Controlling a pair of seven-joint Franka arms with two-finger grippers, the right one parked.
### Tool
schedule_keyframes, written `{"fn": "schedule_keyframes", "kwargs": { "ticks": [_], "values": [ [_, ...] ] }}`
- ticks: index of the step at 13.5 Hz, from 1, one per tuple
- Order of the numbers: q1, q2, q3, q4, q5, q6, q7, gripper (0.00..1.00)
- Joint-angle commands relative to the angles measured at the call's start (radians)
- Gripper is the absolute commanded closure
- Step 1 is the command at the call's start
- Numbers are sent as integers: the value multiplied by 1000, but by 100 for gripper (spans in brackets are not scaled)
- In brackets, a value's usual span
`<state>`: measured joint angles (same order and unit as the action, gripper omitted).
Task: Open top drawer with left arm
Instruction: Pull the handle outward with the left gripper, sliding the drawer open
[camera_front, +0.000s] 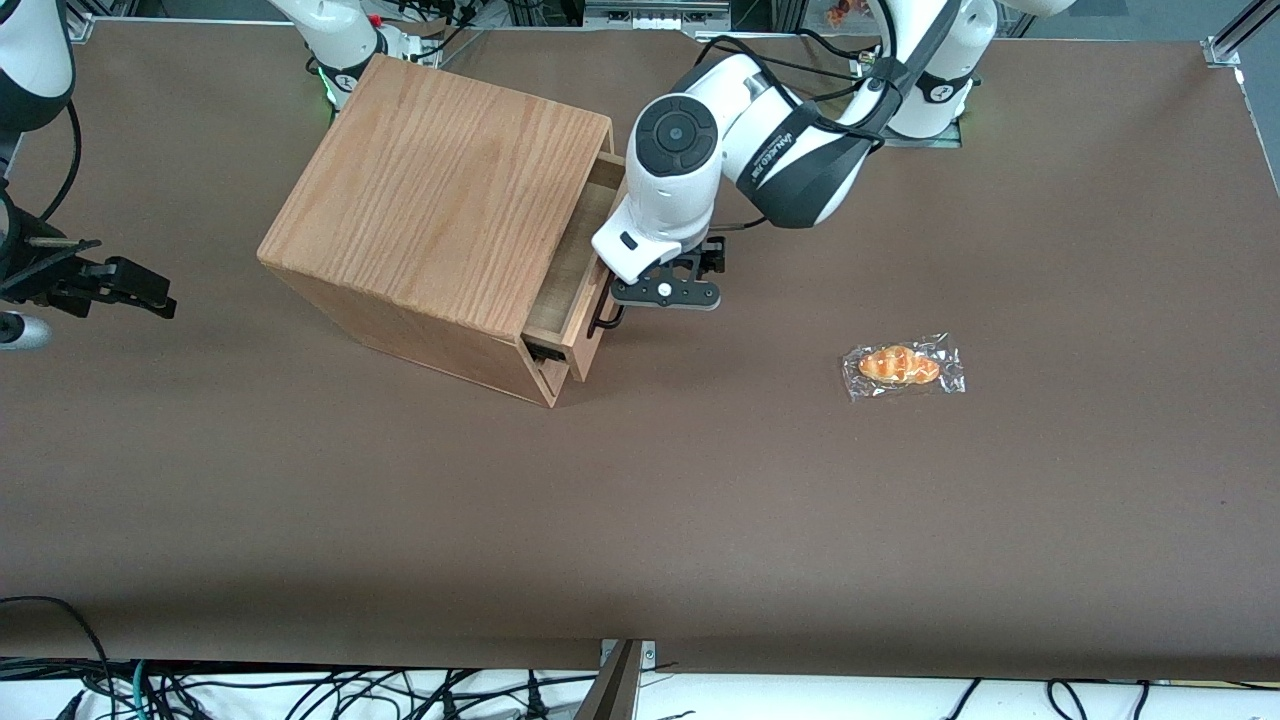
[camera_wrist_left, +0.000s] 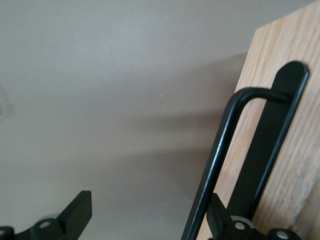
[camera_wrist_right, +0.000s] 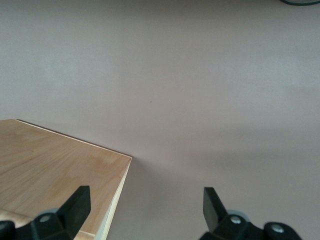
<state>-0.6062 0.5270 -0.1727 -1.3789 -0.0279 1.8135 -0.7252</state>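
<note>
The wooden cabinet (camera_front: 440, 170) stands on the brown table. Its top drawer (camera_front: 570, 270) is pulled partway out, and pale wood shows inside. The drawer's black bar handle (camera_front: 603, 318) runs along its oak front (camera_wrist_left: 295, 165). The left arm (camera_front: 760, 130) reaches down in front of the drawer, with its gripper (camera_front: 650, 292) at the handle. In the left wrist view the gripper (camera_wrist_left: 147, 210) is open wide. One finger (camera_wrist_left: 217, 215) sits between the handle bar (camera_wrist_left: 220, 150) and the drawer front. The other finger (camera_wrist_left: 75, 212) hangs over bare table.
A wrapped bread roll (camera_front: 900, 365) lies on the table toward the working arm's end, nearer the front camera than the gripper. Cables (camera_front: 300, 690) trail below the table's front edge. The lower drawer's corner (camera_front: 548, 375) shows under the top one.
</note>
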Motion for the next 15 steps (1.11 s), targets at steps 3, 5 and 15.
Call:
{"fn": "schedule_keyframes", "kwargs": {
  "ticks": [3,5,15],
  "values": [
    [20,-9,5,0,45,-28,26,0],
    [29,-15,5,0,45,-51,56,0],
    [57,-24,5,-2,46,-94,112,0]
  ]
}}
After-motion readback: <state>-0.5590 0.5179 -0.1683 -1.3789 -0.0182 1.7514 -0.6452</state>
